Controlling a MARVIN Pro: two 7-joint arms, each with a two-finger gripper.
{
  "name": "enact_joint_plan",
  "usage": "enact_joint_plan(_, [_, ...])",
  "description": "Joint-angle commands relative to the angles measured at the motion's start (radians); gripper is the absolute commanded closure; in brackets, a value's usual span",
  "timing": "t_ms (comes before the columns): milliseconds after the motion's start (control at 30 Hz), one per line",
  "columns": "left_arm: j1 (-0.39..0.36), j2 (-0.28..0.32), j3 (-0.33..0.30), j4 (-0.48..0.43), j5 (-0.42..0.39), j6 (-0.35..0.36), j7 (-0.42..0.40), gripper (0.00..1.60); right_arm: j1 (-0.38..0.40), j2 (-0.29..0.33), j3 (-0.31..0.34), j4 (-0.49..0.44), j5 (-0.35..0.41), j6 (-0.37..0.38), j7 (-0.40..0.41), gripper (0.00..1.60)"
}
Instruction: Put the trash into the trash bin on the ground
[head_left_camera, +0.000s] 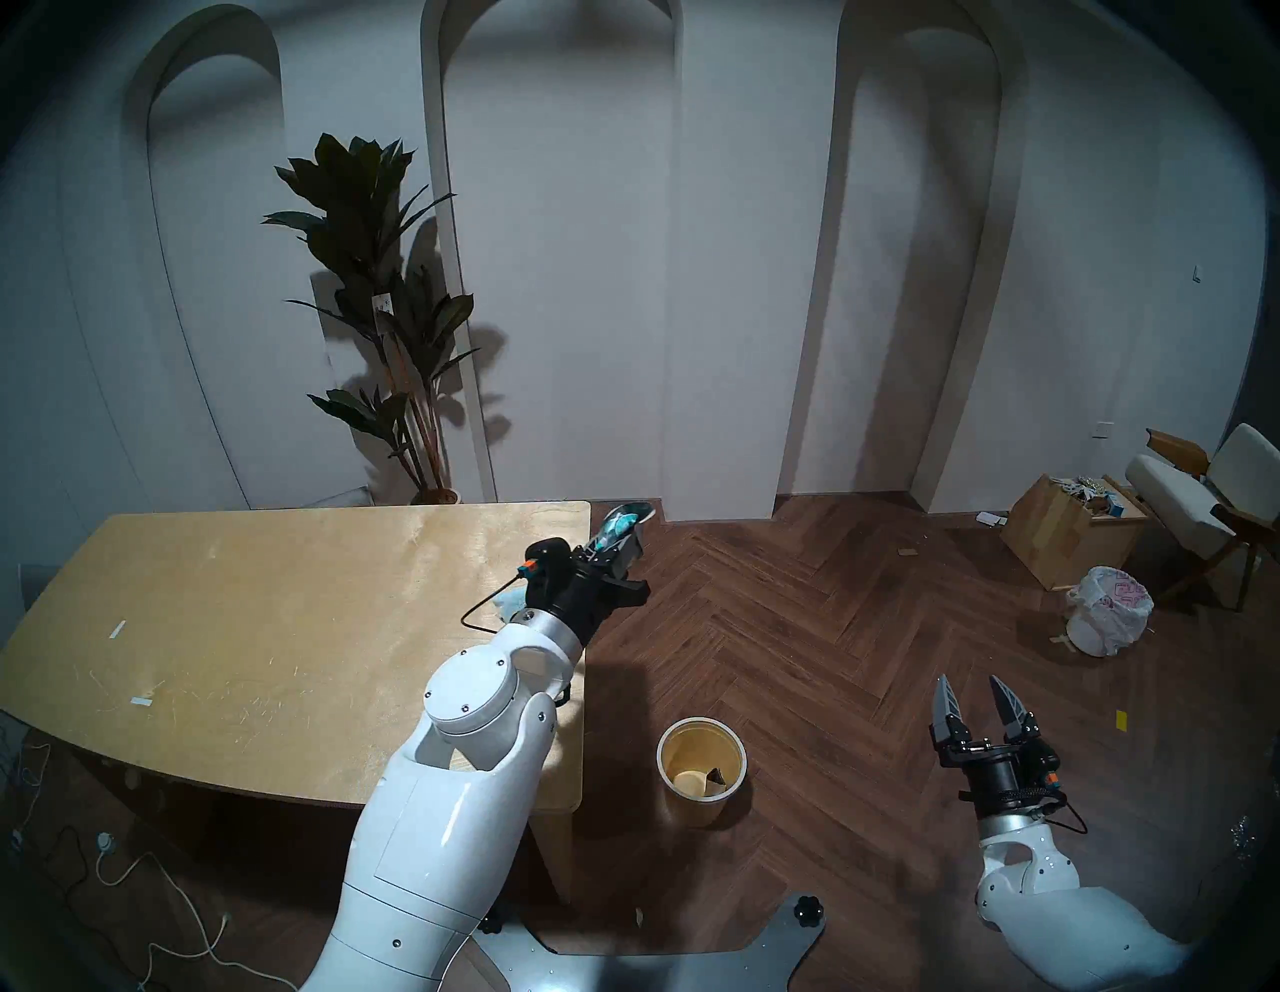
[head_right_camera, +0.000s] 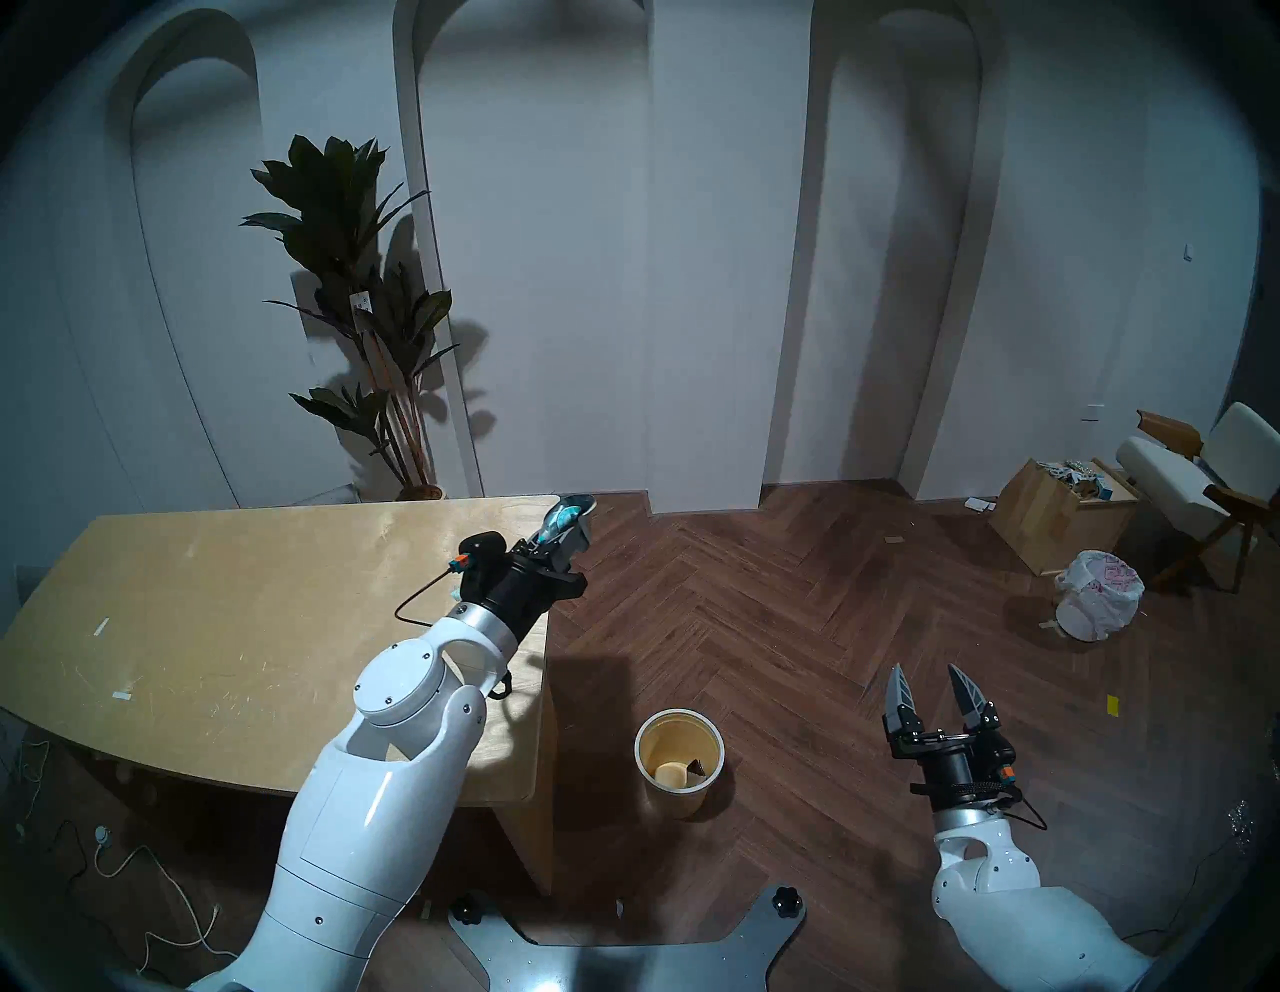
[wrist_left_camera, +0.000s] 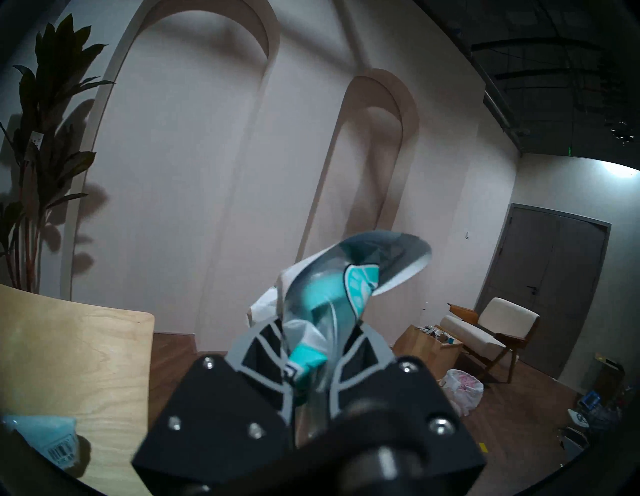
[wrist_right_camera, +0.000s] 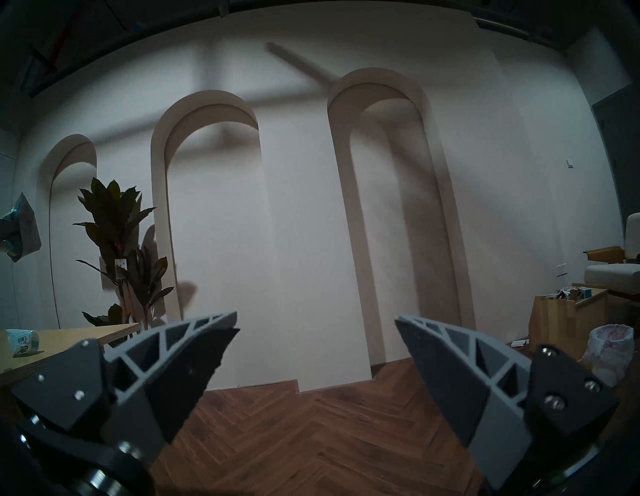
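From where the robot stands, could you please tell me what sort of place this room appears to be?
Probably a staged living-room or showroom space, not a workshop: white walls with tall arched niches, dark herringbone wood flooring, a leafy potted plant, a cream-cushioned wooden armchair and a pale plywood table.

Left gripper (head_left_camera: 618, 547) is clamped on the teal-and-clear blister pack (head_left_camera: 621, 524), held out past the table's (head_left_camera: 242, 623) far right corner, above the floor. A pale blue packet (head_left_camera: 508, 601) lies on the table near the right edge, mostly hidden behind the left wrist. Round cream trash bin (head_left_camera: 701, 770) stands on the floor just off the table's near right corner, with some pieces already at its bottom. Right gripper (head_left_camera: 977, 704) hangs above the floor, right of the bin and well apart from it, fingers spread with nothing between them.
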Motion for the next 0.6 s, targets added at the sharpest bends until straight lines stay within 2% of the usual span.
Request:
enact_joint_plan(0, [-0.053, -0.053, 0.053, 0.02, 0.004, 0.008, 0.003, 1.6, -0.08, 0.046, 0.038, -0.061, 0.02, -0.01, -0.013, 0.0])
enact_joint_plan(333, [-0.125, -0.099, 0.129, 0.11, 0.01, 0.026, 0.014, 1.6, -0.155, 0.072, 0.071, -0.124, 0.048, -0.01, -0.039, 0.0])
enact_joint_plan(567, [-0.181, -0.127, 0.152, 0.178, 0.021, 0.043, 0.037, 1.6, -0.203, 0.087, 0.09, -0.17, 0.065, -0.01, -0.055, 0.0])
